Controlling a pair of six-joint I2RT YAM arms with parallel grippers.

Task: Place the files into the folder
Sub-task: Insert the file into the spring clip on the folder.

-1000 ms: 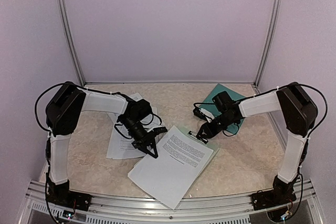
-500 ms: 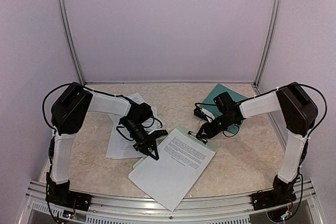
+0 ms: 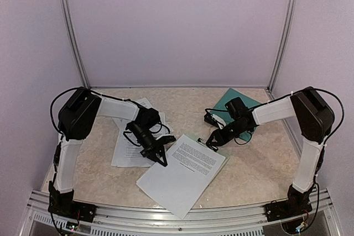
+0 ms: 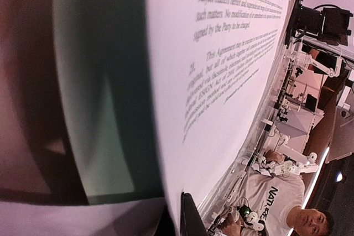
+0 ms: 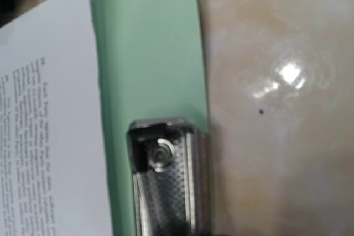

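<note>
A printed white sheet point(image 3: 180, 176), one of the files, lies slanted over the pale mint clipboard point(image 3: 192, 136). My left gripper point(image 3: 164, 163) is shut on that sheet's left edge. In the left wrist view the sheet point(image 4: 221, 53) fills the middle of the frame, with both dark fingertips at its edge and the clipboard point(image 4: 88, 109) below. More files point(image 3: 128, 147) lie under the left arm. My right gripper point(image 3: 212, 141) is shut on the clipboard's silver clip point(image 5: 166, 181); its fingers are out of the right wrist view. The dark teal folder point(image 3: 235, 99) lies at the back right, partly under the right arm.
The right wrist view shows the clipboard's rounded corner point(image 5: 149, 53) and bare marbled tabletop point(image 5: 276, 136) beside it. Metal posts point(image 3: 71, 31) and purple walls close in the table. An aluminium rail point(image 3: 166, 222) runs along the near edge.
The left arm's shoulder and elbow have swung right while its gripper stays at the sheet's edge. The sheet has crept slightly rightward. The right arm has not moved.
</note>
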